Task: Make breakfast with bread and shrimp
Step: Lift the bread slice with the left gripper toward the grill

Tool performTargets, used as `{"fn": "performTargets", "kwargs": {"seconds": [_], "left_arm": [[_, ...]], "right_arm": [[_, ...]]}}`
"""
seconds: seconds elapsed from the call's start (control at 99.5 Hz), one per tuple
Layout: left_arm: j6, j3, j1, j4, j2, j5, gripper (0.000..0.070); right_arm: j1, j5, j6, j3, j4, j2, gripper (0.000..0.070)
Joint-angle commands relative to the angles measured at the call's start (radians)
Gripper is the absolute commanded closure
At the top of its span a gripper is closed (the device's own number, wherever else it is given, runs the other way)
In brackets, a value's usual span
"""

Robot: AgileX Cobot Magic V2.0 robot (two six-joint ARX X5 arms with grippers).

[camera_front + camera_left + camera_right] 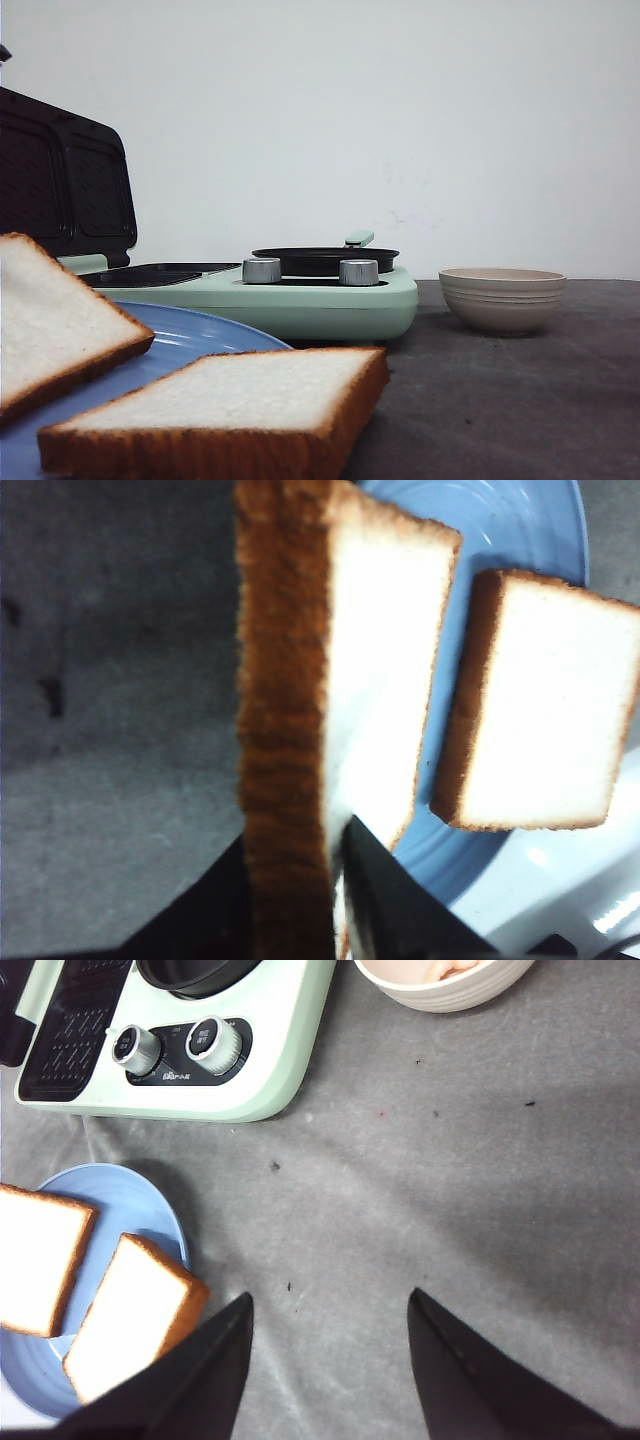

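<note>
My left gripper (297, 835) is shut on one slice of bread (285, 680), held edge-on with its brown crust facing the camera. In the front view that slice (50, 310) sits tilted over the blue plate (190, 335). The other bread slice (240, 395) (540, 700) lies flat on the plate's near edge. My right gripper (330, 1295) hangs open over bare grey table, with both slices (130, 1315) and the plate (150, 1210) off to one side. Pale pink shrimp (450, 968) barely show inside the beige bowl (445, 990).
A mint-green breakfast maker (300, 295) (260, 1060) stands behind the plate, its dark lid (60, 180) raised, a black pan (325, 258) on top and two silver knobs (262, 270) in front. The ribbed bowl (502, 298) sits to its right on the grey table.
</note>
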Motion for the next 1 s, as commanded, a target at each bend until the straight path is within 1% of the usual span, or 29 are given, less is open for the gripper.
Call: {"fn": "performTargets", "kwargs": {"seconds": [0.0, 0.09, 0.181, 0.532, 0.894, 0.995], "left_arm": [[-0.005, 0.014, -0.003, -0.008, 0.005, -0.037, 0.0698], [-0.005, 0.014, -0.003, -0.032, 0.005, -0.1, 0.0698], [-0.004, 0.014, -0.003, -0.053, 0.005, -0.126, 0.0697], [-0.004, 0.014, -0.003, -0.037, 0.005, -0.127, 0.0698], [-0.006, 0.014, -0.003, 0.065, -0.047, -0.126, 0.0698], [-0.021, 0.014, -0.003, 0.109, -0.084, -0.126, 0.0698]], "right_arm": [[0.0, -0.003, -0.008, 0.016, 0.006, 0.003, 0.0399], [0.0, -0.003, -0.008, 0.016, 0.006, 0.003, 0.0399], [0.0, -0.003, -0.008, 0.016, 0.006, 0.003, 0.0399], [0.0, -0.003, -0.008, 0.016, 0.006, 0.003, 0.0399], [0.0, -0.003, -0.008, 0.016, 0.006, 0.003, 0.0399], [0.0, -0.003, -0.008, 0.016, 0.006, 0.003, 0.0399]]}}
